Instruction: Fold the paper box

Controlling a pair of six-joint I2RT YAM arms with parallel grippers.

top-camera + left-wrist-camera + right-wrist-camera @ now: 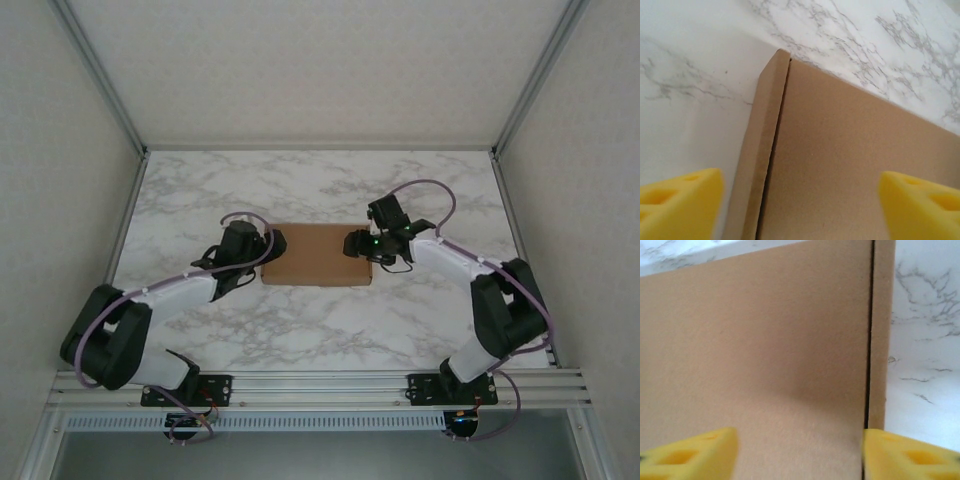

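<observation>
The paper box [316,254] lies flat and closed at the middle of the marble bench [300,330], long side running left to right. Its brown lid is down, and a narrow side panel [757,155] is tucked against it along a dark seam at each short end. Your left tool [270,243] hangs over the box's left end and your right tool [356,244] over its right end, both open. Both tools stand released. In the left wrist view the yellow fingertips [682,202] sit wide apart with bare cardboard between them. In the right wrist view the yellow pads [912,455] straddle the seam [870,340] the same way, grasping nothing. Whether any pad touches the cardboard cannot be told from these views. With the lid flush and no flap standing up, the fold looks all but finished; your next check would be that the end panels hold shut once the tools lift away.
</observation>
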